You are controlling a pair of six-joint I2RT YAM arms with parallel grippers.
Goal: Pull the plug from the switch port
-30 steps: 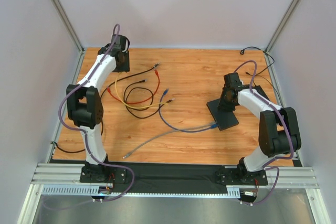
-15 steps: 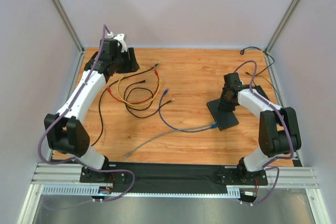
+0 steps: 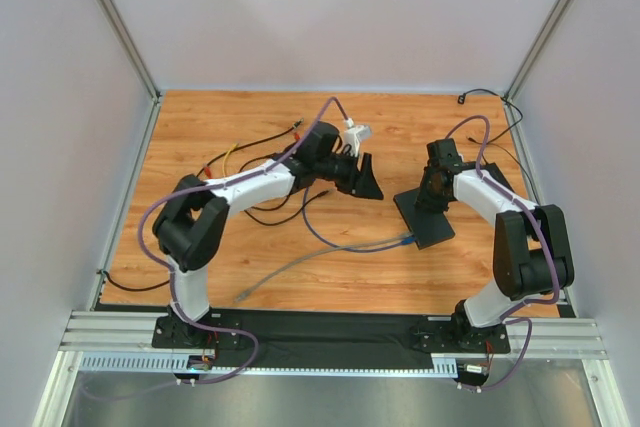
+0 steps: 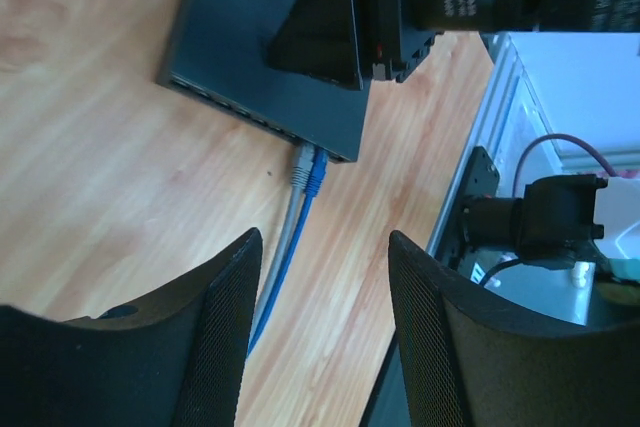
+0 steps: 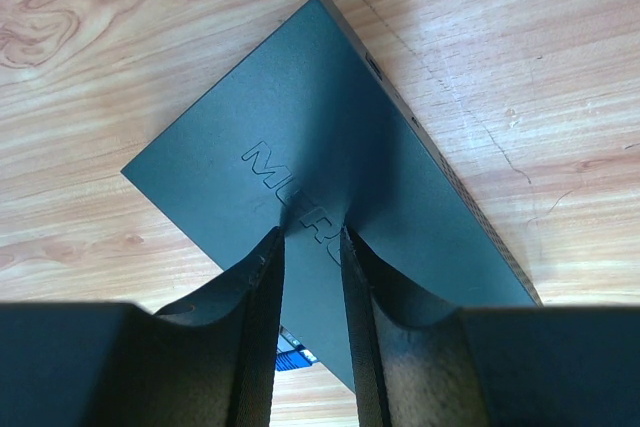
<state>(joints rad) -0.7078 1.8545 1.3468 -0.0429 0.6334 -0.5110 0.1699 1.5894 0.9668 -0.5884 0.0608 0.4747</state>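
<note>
Left wrist view has my left gripper (image 4: pixel 322 247) open and empty, short of the switch box (image 4: pixel 240 57) by the worktop's (image 3: pixel 200 127) right edge, where a grey plug (image 4: pixel 298 169) and blue plug (image 4: pixel 316 175) sit side by side in 2 ports, so I'd straddle 1 and pull straight back while my right gripper (image 5: pixel 312 237), barely parted, pins the box.

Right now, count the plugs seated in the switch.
2. A grey plug and a blue plug sit side by side in the switch, at one end of its port row; other edges are hidden.
</note>
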